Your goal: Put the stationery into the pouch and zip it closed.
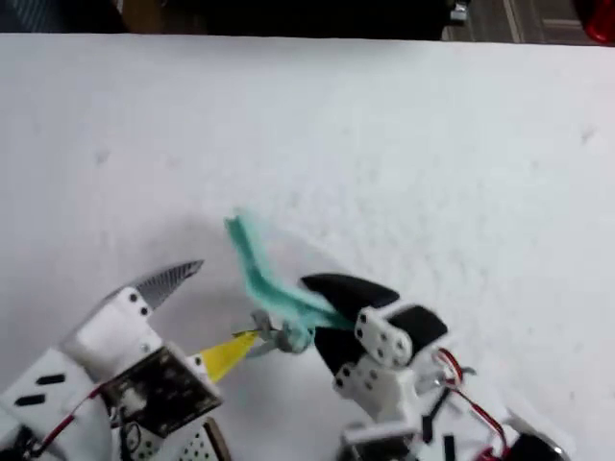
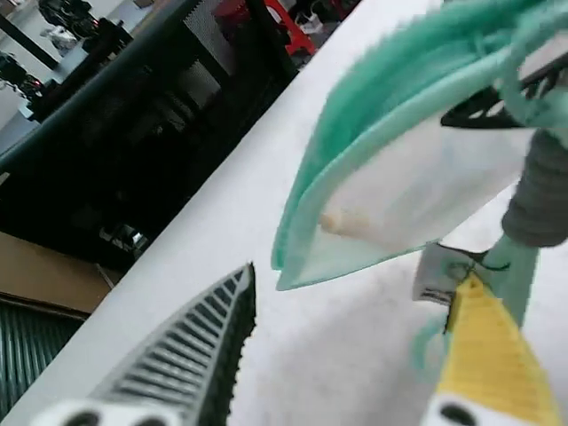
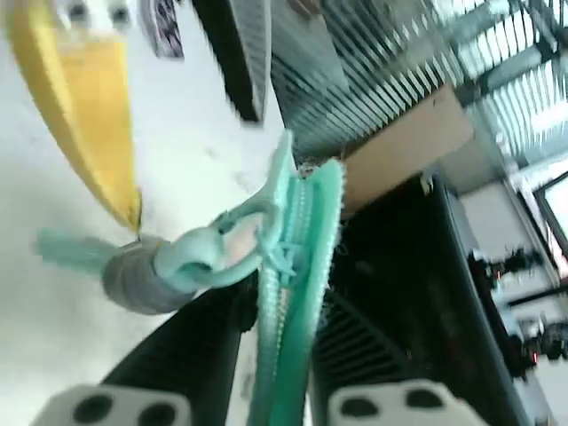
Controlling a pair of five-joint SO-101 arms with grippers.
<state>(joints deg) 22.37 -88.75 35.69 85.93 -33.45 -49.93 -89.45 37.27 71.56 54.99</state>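
counter: a white surface (image 1: 384, 144) with a faintly mottled finish; it takes up nearly all of the high view, and its far edge runs straight across the picture.
beyond the far edge: a dark strip (image 1: 288, 17), with part of a red object (image 1: 601, 19) at the far right corner.
black rack: a dark, mesh-sided structure (image 2: 133, 133) just past the counter's edge in the left wrist view.
red frame: thin red bars (image 2: 286, 28) behind the black rack.
cardboard: a brown panel (image 2: 44, 275) below the counter's level, next to a ribbed dark surface (image 2: 22, 355).
slatted panel: grey parallel slats (image 3: 382, 62) in the right wrist view, bordering the same brown cardboard panel (image 3: 408, 142).
black rack again: the same dark, mesh-sided structure (image 3: 417, 293) beside that cardboard.
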